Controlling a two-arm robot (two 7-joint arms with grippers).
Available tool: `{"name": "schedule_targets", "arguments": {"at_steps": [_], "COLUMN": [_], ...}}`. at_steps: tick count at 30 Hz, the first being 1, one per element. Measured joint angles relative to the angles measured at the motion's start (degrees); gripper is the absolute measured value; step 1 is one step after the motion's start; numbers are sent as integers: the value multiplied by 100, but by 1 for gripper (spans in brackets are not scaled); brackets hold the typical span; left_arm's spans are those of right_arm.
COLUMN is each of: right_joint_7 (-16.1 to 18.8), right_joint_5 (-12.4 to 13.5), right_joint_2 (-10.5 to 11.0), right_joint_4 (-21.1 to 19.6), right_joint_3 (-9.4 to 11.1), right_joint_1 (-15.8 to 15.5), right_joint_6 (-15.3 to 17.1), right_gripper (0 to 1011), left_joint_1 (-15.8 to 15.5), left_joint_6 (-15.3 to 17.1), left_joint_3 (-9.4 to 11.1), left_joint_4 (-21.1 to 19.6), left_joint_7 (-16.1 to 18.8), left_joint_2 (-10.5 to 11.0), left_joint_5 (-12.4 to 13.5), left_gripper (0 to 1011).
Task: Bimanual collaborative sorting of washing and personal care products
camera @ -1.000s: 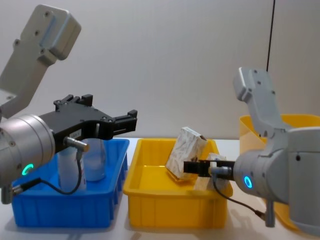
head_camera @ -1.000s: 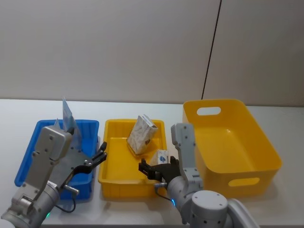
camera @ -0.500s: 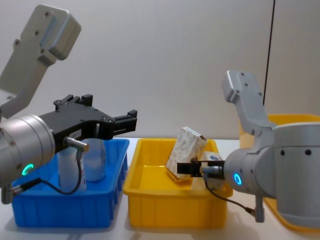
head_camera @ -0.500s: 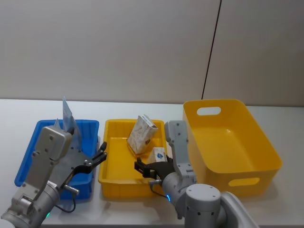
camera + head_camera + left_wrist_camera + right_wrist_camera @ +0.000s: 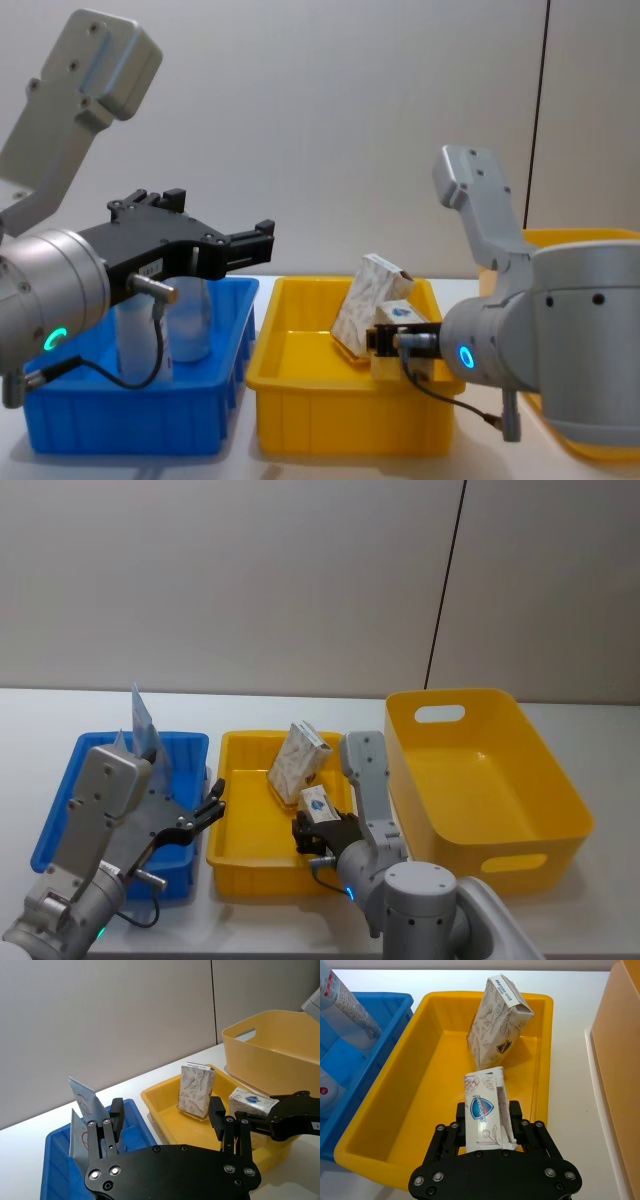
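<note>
**Right tool holding small pack in tray**

My right tool (image 5: pixel 488 1121) is clamped on the small white pack with the blue mark (image 5: pixel 483 1100), gripping it by its sides. The pack sits tilted in the shallow yellow plastic tray (image 5: pixel 434 1091).

The larger white grey-patterned pack (image 5: pixel 497 1027) leans upright at the tray's far end.

My left tool (image 5: pixel 262 243) hovers over the near right side of the blue plastic bin (image 5: pixel 58 815), fingers apart, holding nothing.

In that bin stand the tall light-blue squeeze tube (image 5: pixel 140 720) and the pale translucent bottle (image 5: pixel 192 325).

The deep yellow plastic bin (image 5: pixel 480 780) is on the table (image 5: pixel 605 770) to my right.
</note>
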Motion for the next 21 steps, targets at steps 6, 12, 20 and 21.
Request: {"name": "schedule_targets", "arguments": {"at_steps": [6, 12, 20, 21], "right_joint_7": [-14, -22, -24, -24], "right_joint_5": [-61, -154, -314, -325], "right_joint_2": [-12, 0, 68, 76], "right_joint_4": [16, -30, -249, -273], "right_joint_3": [-4, -39, -100, -101], "right_joint_1": [12, -15, -111, -121], "right_joint_6": [-35, -225, -619, -656], "right_gripper": [368, 366, 366, 366], "left_joint_1": [0, 0, 0, 0], "left_joint_6": [0, 0, 0, 0], "left_joint_3": [0, 0, 0, 0], "left_joint_4": [0, 0, 0, 0], "left_joint_7": [0, 0, 0, 0], "left_joint_2": [0, 0, 0, 0], "left_joint_5": [1, 0, 0, 0], "left_gripper": [1001, 1001, 1001, 1001]}}
